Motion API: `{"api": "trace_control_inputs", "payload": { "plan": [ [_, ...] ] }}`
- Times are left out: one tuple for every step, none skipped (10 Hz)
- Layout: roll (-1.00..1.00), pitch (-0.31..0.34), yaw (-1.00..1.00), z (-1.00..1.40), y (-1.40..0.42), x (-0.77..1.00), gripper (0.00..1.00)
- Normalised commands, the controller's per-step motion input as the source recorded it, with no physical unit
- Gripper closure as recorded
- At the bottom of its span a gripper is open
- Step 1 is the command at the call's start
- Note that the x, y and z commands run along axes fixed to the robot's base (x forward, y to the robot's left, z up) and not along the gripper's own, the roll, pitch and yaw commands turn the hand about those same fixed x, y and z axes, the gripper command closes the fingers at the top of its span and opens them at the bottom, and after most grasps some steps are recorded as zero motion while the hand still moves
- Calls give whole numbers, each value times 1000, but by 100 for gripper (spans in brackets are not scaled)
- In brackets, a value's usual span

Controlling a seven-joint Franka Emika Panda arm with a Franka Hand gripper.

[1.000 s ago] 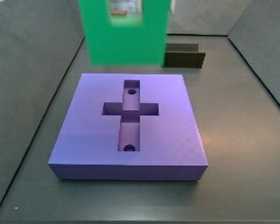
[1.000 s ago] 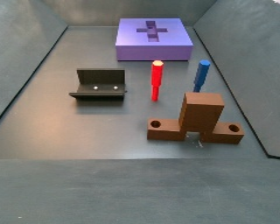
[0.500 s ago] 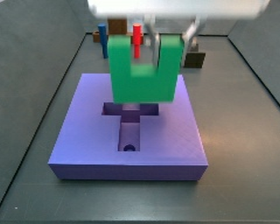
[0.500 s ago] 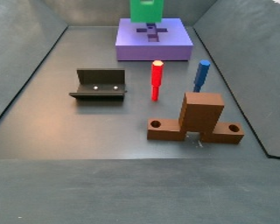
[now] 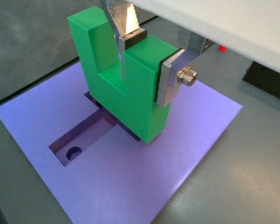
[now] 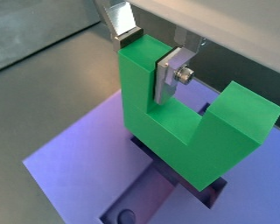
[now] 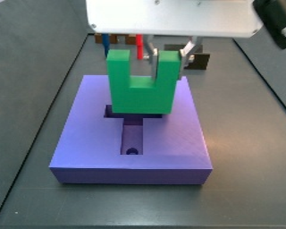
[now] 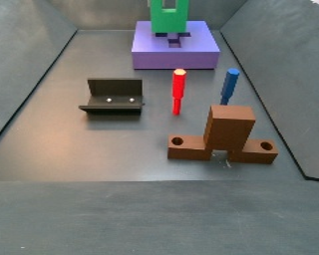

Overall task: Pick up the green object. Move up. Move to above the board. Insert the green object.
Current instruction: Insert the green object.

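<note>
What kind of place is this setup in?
Likely a robot test cell for peg-fitting: a dark walled floor, a gripper holding the green object over the board, with the fixture nearby.

Soft, even light is falling from above, leaving only faint shadows under the green object on the board. The dark counter is giving a dull sheen without glare. The hand is showing sharp in both wrist views, with no blur anywhere.
</note>
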Motion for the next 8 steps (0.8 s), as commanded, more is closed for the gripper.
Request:
{"api": "trace_control_inputs", "payload": {
  "plan": [
    [0,-129,20,-100,0,-183,100],
    [0,-77,0,-34,0,-180,100],
    [0,-74,0,-34,0,-180,100],
    [-10,-104,0,-37,14,-246,100],
    [0,-100,0,-89,46,-111,100],
    [0,-109,0,-114,51,-114,100],
    [0,-111,23,-151,14,-63,100],
    [0,-114,77,-226,0,0,100]
  ]
}}
